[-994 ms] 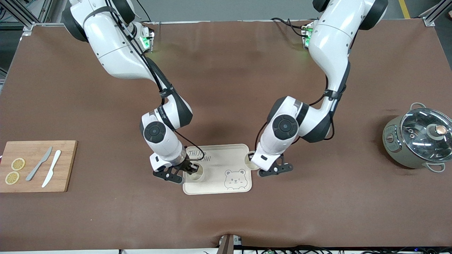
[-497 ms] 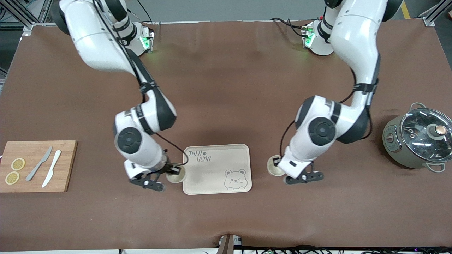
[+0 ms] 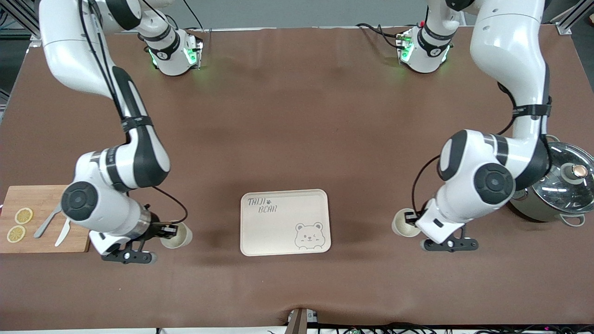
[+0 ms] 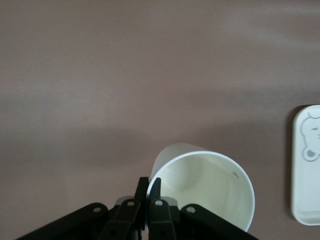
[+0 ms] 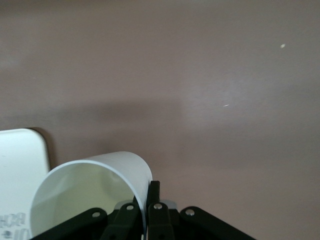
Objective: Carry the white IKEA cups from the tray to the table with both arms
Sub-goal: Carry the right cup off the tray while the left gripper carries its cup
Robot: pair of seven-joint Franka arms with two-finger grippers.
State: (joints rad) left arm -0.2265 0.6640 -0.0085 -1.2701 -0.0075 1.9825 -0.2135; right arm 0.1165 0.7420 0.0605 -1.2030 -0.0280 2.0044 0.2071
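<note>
Two off-white cups, each pinched at the rim by a gripper. My right gripper point(image 3: 168, 229) is shut on one cup point(image 3: 177, 235) over the brown mat, between the cutting board and the bear-printed tray point(image 3: 284, 237). My left gripper point(image 3: 411, 218) is shut on the other cup point(image 3: 403, 223) over the mat, between the tray and the pot. In the left wrist view one finger is inside the cup point(image 4: 205, 182) and one outside, at the gripper point(image 4: 148, 187). The right wrist view shows the same grip point(image 5: 147, 194) on its cup point(image 5: 85, 192). The tray holds nothing.
A wooden cutting board point(image 3: 79, 199) with two lemon slices and two knives lies at the right arm's end. A grey-green pot with a glass lid point(image 3: 554, 185) stands at the left arm's end, close to the left arm's elbow. The tray's edge shows in both wrist views point(image 4: 306, 165) point(image 5: 20, 170).
Both arms swung outward from the tray, each carrying its cup: the right one toward the cutting board, the left one toward the pot. The tray now holds nothing.
</note>
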